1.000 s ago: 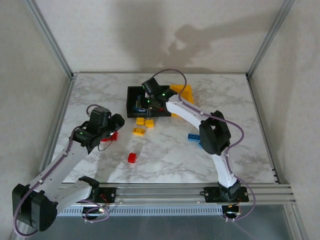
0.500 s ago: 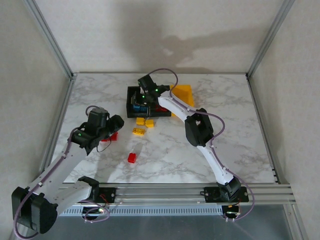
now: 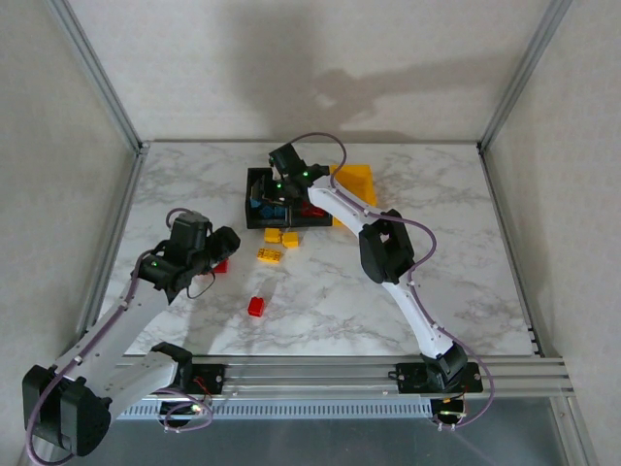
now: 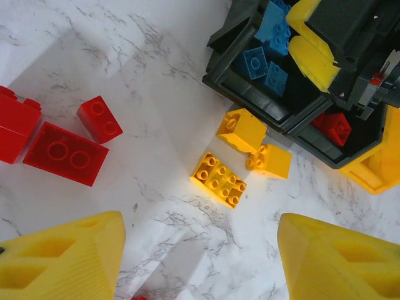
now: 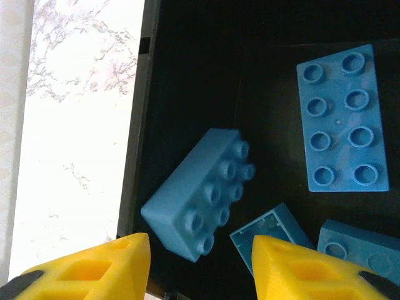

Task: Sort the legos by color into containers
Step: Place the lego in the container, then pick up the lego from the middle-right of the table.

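My right gripper [image 5: 200, 270] hangs open inside the left black bin [image 3: 254, 176], just over a tilted blue brick [image 5: 200, 200]. A flat blue brick [image 5: 340, 119] and two more blue ones lie around it. The second black bin [image 4: 325, 147] holds a red brick [image 4: 334, 127], and the yellow bin [image 3: 355, 182] stands at the right end of the row. My left gripper [image 4: 200, 269] is open over bare table, with three yellow bricks [image 4: 219, 180] ahead of it. Three red bricks [image 4: 65, 153] lie to its left. In the top view the left gripper [image 3: 223, 245] sits beside those red bricks [image 3: 219, 265].
A lone red brick [image 3: 256, 306] lies nearer the front on the marble table [image 3: 466, 291]. The right arm's elbow [image 3: 388, 248] reaches over the table's middle right. Metal frame posts stand at the back corners, and a rail [image 3: 340, 374] runs along the front edge.
The right arm's elbow has swung left and its gripper has moved further left over the left black bin. My left gripper has drifted slightly toward the front.
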